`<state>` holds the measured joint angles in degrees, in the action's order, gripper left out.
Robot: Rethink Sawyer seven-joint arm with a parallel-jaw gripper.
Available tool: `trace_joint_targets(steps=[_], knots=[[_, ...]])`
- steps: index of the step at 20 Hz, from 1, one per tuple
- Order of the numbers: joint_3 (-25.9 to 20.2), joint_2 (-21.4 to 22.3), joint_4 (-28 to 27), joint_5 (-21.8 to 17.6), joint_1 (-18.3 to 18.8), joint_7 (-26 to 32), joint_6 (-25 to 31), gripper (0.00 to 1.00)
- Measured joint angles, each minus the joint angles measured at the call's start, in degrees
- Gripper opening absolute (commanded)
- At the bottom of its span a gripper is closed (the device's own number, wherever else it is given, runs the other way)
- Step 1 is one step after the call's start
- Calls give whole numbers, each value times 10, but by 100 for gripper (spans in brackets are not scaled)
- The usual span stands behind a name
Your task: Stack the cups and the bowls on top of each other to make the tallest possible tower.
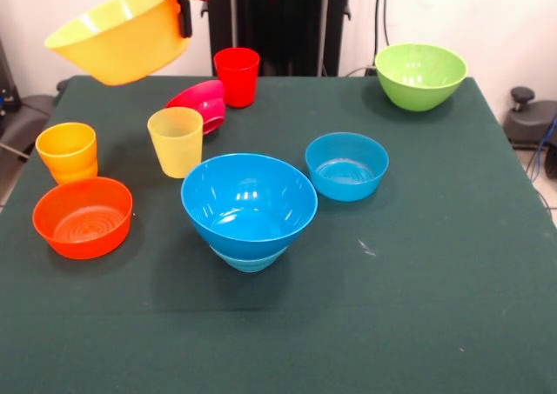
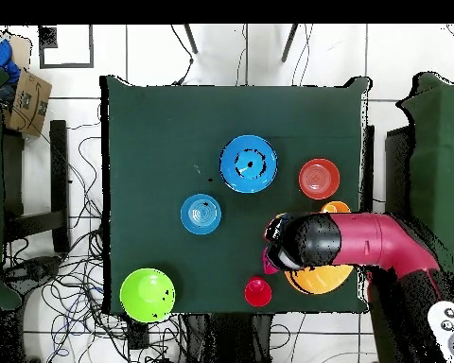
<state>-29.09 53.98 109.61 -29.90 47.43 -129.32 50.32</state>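
The surface point(image 1: 418, 324) is a dark green cloth, and the big action is up top: the arm point(image 2: 382, 241) swings in with the yellow bowl point(image 1: 117, 37) hoisted clear of the cloth, tilted, its mouth tipped toward the left. The claw point(image 1: 183, 13) is clamped on that bowl's rim at the bowl's 3 o'clock edge in the front view.

Here's the relation that matters: the tower point(image 1: 249, 210) sits mid-surface, big blue bowl point(image 1: 248, 198) nested on a small light-blue bowl point(image 1: 249, 259) peeking out beneath. From the claw in the front view it lies toward 5 o'clock, nearer the camera and lower. In the overhead view the same stack point(image 2: 248, 164) lies at about 11 o'clock from the claw. My read: the bowl must travel that line, level out, then come down centred.

What's in the way? The magenta bowl point(image 1: 202, 103), the red cup point(image 1: 237, 75) and the yellow cup point(image 1: 176, 140) stand close under that path, so height looks wise.

Off the line: the lime bowl point(image 1: 421, 75) far at 2 o'clock, the second blue bowl point(image 1: 346, 165) just beside the tower at 3 o'clock, the orange bowl point(image 1: 83, 217) at 9 o'clock, the orange cup point(image 1: 67, 150) behind it.
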Motion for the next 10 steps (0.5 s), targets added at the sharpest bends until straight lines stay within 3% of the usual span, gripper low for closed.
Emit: trace_joint_targets(steps=[10], knots=[[-4, -15, -51, 0, -36, 0, 8, 0]])
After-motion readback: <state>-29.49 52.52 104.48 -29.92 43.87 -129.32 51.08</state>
